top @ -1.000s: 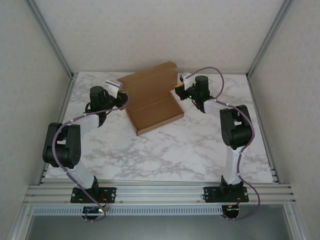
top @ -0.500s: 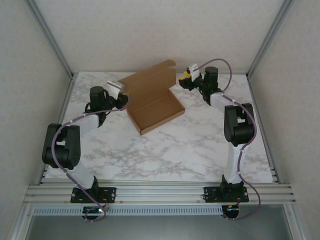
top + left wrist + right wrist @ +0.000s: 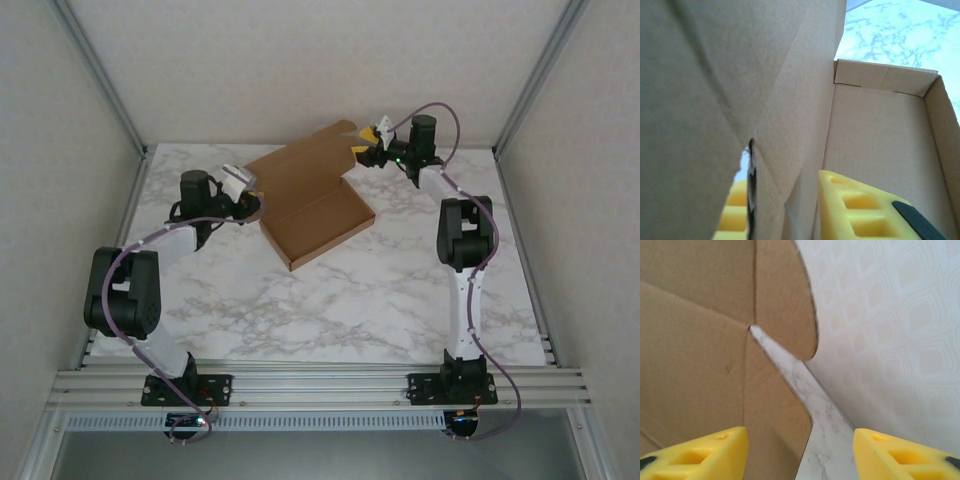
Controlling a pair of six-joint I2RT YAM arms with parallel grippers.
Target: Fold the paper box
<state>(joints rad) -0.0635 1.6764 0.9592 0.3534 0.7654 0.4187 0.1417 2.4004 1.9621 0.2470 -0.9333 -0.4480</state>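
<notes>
Looking down first on the marbled desk [image 3: 400, 300]: white with grey veining, closed in by pale walls [image 3: 300, 60] and aluminium rails [image 3: 320, 385]. Next in size, two arms bolted at the 6 o'clock edge: left arm [image 3: 125, 295] bent and reaching toward 12, right arm [image 3: 460, 245] stretched nearly straight toward 12.

Then the paper box [image 3: 305, 190]: plain brown, lying on the desk between centre and 12 o'clock, turned a little askew. Shallow tray [image 3: 318, 218] with its walls standing up; lid panel [image 3: 300, 160] joined along the far side and raised toward 12 o'clock (with a rounded ear flap [image 3: 785, 290] at its corner, seen from the right wrist).

Left tool [image 3: 244, 189]: at the box's 9 o'clock corner, where tray meets lid. From the left wrist, one yellow finger [image 3: 855, 210] inside the tray at 5 o'clock of the view, the other behind a cardboard panel at 7 o'clock, the panel pinched between them. Clenched, then, on the paper box.

Right tool [image 3: 366, 141]: just beside the lid's 2 o'clock corner. Released, yellow fingers [image 3: 695, 452] spread wide at 7 and 5 o'clock of the wrist view, with marbled desk and patterned wall in the gap and nothing gripped. Touching the cardboard or not: cannot tell.
</notes>
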